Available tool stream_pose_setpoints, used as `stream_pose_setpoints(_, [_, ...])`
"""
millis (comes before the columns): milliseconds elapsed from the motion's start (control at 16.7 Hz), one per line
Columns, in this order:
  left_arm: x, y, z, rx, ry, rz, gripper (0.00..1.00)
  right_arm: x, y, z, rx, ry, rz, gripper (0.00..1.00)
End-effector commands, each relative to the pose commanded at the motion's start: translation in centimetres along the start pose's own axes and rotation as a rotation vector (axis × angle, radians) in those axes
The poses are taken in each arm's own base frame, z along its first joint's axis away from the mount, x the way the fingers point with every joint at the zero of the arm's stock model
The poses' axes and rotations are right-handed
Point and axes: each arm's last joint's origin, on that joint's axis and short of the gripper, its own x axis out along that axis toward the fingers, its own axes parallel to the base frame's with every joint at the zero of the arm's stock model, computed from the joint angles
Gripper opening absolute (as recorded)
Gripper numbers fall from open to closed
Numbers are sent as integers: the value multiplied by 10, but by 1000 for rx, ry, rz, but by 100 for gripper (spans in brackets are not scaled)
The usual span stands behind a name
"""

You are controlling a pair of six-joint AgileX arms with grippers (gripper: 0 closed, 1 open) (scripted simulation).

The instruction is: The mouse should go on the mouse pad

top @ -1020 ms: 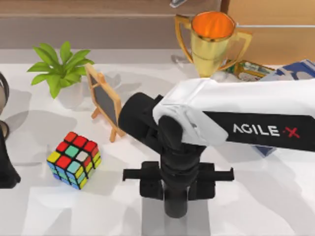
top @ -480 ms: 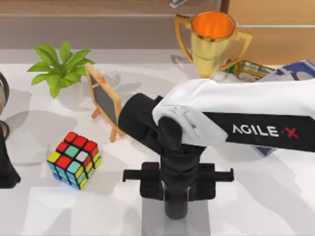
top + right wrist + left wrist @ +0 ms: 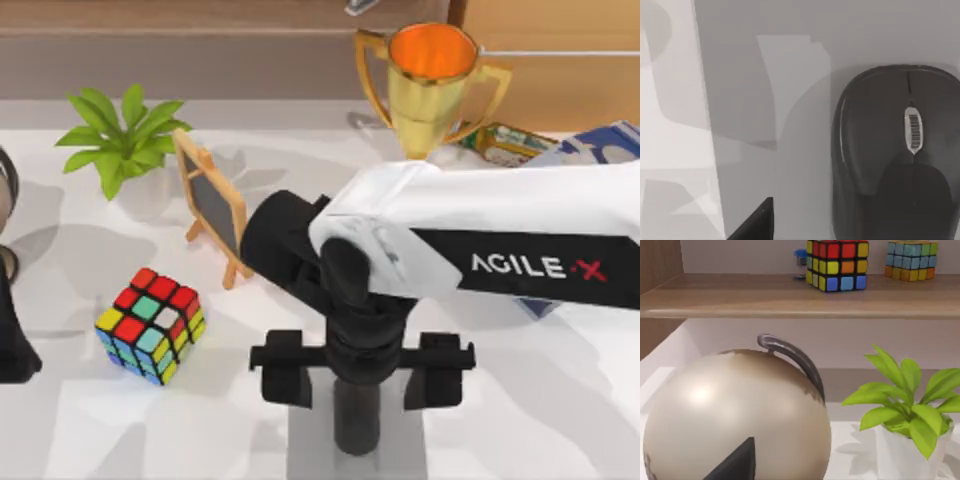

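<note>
The left arm (image 3: 12, 340) sat parked at the surface's left edge, beside a globe (image 3: 735, 415); whether its jaws were spread or pressed together could not be told. Right of it stood the plant (image 3: 120, 140), the colourful cube (image 3: 150, 325) and the little easel chalkboard (image 3: 212, 205), all well clear of the work.

At the near middle, the right gripper (image 3: 362, 372) hung over the mouse pad (image 3: 310, 445), its jaws spread wide and holding nothing. In the right wrist view the mouse (image 3: 895, 150) lay flat on the grey mat, so the placing looked done.

The risk was in pulling away: the jaws looked to be still low about the mouse, so a sideways move could catch it and push it toward the pad's edge, while a straight lift should spare it. There was open surface to the right of the pad; farther back, the trophy (image 3: 432, 80) and the boxes (image 3: 520, 142) crowded the right rear, under the arm's reach.
</note>
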Motion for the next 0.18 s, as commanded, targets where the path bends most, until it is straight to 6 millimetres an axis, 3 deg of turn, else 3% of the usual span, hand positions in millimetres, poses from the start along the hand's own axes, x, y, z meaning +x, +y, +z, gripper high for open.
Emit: stream_pose_setpoints(180, [0, 0, 0, 0, 0, 0, 100, 0, 0, 0, 0, 0, 0, 100])
